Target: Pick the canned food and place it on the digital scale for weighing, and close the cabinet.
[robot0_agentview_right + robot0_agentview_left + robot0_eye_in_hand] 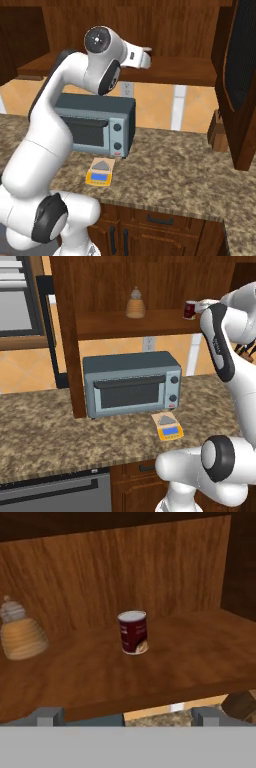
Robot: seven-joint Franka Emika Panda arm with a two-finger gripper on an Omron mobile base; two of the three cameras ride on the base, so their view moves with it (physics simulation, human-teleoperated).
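White arm raised to the dark brown wooden cabinet point(100, 291) shelf; gripper point(128, 714) spread wide, short of the upright maroon cylindrical can point(133, 632); beige beehive-shaped bottle point(20, 631) shelved nearby.

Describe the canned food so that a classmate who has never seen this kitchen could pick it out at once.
Look into the open dark brown cabinet above the grey-blue toaster oven. On its shelf stands the canned food, upright, right of a beige beehive-shaped bottle. Unlike the bottle, it is a small maroon cylinder with a silvery top.
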